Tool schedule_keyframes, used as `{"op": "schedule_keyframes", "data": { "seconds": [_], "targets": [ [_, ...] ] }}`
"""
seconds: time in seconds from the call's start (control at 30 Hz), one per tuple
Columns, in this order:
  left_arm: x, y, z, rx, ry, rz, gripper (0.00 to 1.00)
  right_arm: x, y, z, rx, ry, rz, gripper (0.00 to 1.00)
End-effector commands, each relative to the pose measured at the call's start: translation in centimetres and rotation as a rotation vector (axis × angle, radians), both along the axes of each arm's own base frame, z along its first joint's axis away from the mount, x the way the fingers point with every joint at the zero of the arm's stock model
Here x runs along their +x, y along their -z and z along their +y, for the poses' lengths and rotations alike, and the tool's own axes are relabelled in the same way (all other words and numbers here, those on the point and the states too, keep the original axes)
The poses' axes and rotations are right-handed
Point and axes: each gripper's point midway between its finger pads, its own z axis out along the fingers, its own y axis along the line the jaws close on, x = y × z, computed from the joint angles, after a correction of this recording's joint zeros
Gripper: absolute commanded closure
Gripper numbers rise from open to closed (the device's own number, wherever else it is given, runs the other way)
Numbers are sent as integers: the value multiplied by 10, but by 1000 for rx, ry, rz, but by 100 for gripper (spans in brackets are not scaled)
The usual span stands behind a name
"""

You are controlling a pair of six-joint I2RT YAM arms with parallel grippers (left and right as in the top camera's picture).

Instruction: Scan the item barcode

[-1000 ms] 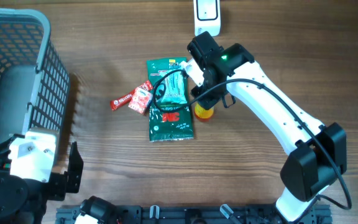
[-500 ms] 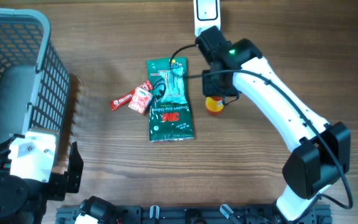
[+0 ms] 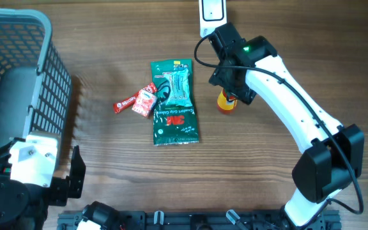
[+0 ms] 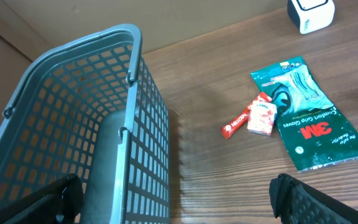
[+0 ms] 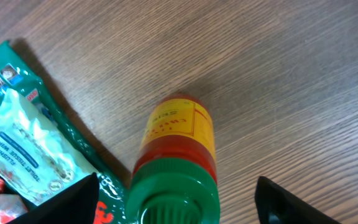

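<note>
Bottle stands upright on table near green glove pack, long axis vertical, green cap pointing up at R wrist cam. R gripper hangs over it, fingers spread wide either side, not touching; L gripper also spread wide, empty. Overhead shows only a yellow-red bit beside the R arm, while R wrist view gives cap + yellow label.

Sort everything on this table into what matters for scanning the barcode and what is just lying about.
For the job:
- white boxy scanner
- yellow-and-red bottle with green cap
- right gripper, open around that bottle

Lying about:
- green plastic glove packet
- small red sachets
- grey plastic mesh basket
</note>
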Motion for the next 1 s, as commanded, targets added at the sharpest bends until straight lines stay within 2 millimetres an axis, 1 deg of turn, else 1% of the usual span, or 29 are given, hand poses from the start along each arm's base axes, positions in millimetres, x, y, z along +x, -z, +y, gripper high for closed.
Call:
{"op": "schedule_keyframes", "data": {
  "seconds": [0.0,0.03,0.07,0.1,0.17,0.23,0.27,0.33,0.47,0.53,0.6,0.67,0.7,0.8,0.87,0.97],
  "targets": [
    [1,0,-1,-12,-6,1,0,5,-7,16,88,51,-5,15],
    [1,0,-1,-12,-6,1,0,5,-12,20,108,25,-9,14],
    [1,0,-1,-12,-6,1,0,6,-18,23,121,-2,-21,10],
    [1,0,-1,-12,-6,1,0,8,-26,24,128,-33,-40,0],
    [1,0,-1,-12,-6,1,0,12,-43,26,126,-136,-84,0],
    [1,0,-1,-12,-6,1,0,15,-58,28,98,-294,-127,0],
    [1,0,-1,-12,-6,1,0,15,-62,27,84,-341,-140,0],
    [1,0,-1,-12,-6,1,0,17,-64,26,55,-405,-153,0],
    [1,0,-1,-12,-6,1,0,25,-59,22,-22,-523,-171,0],
    [1,0,-1,-12,-6,1,0,29,-61,17,-48,-519,-187,0],
    [1,0,-1,-12,-6,1,0,31,-65,18,-29,-496,-202,0],
    [1,0,-1,-12,-6,1,0,32,-71,22,20,-471,-209,0],
    [1,0,-1,-12,-6,1,0,33,-79,27,108,-445,-213,0],
    [1,0,-1,-12,-6,1,0,35,-88,26,225,-402,-211,0],
    [1,0,-1,-12,-6,1,0,39,-89,12,325,-285,-185,0],
    [1,0,-1,-12,-6,1,0,47,-89,-19,461,-72,-142,0]
  ]
}}
